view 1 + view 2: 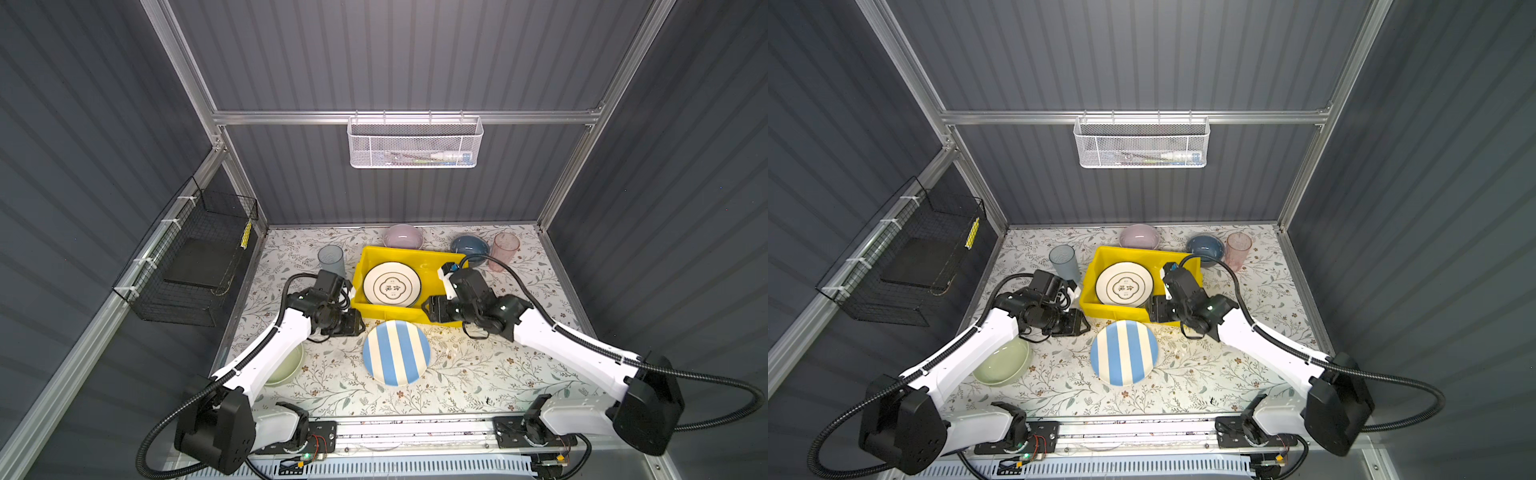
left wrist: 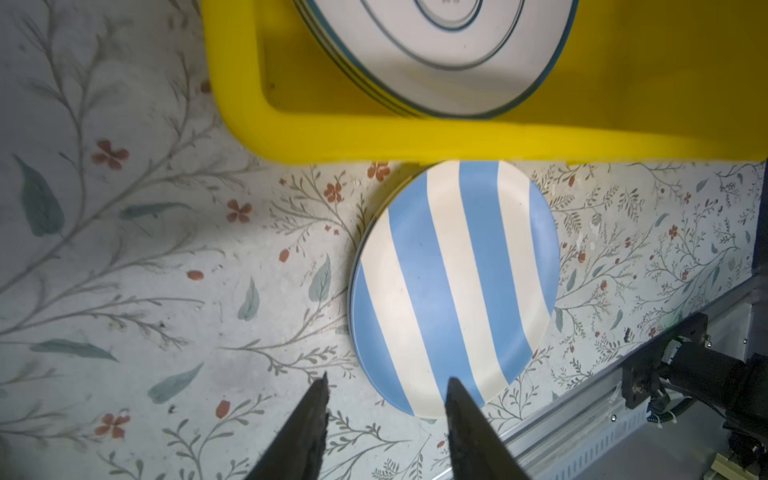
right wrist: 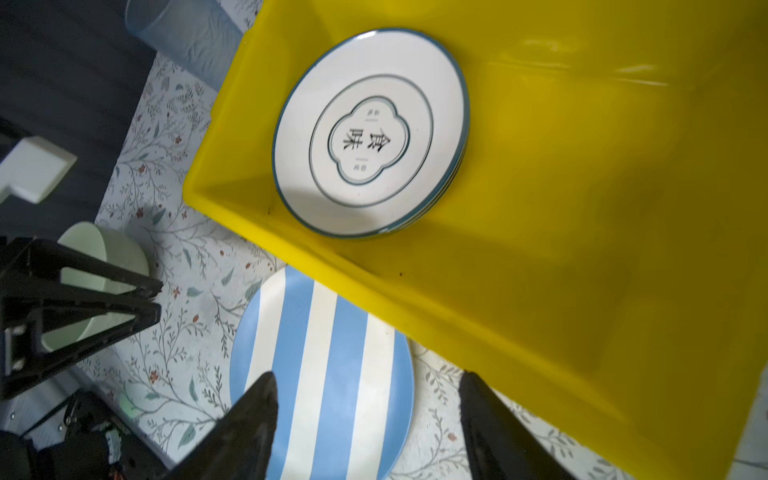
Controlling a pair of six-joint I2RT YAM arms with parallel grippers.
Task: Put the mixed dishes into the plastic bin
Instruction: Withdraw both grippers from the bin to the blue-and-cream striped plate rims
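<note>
So far I see only green-rimmed lettered round plates [image 1: 392, 286] inside the yellow plastic bin [image 1: 395, 252]; the blue-white striped plate [image 1: 396, 352] waits beside it, left gripper [image 2: 386, 380] and right gripper [image 3: 369, 376] parted, empty.

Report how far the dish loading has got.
Done: the green-rimmed lettered white plate lies in the bright yellow plastic bin, more plate rims showing beneath it. In hand: nothing; the left gripper and right gripper stand open near the blue-white striped plate, which lies flat just outside the bin. Left: that plate, the lilac bowl, dark blue bowl, pale green bowl, translucent blue tumbler and pink tumbler, all outside.
</note>
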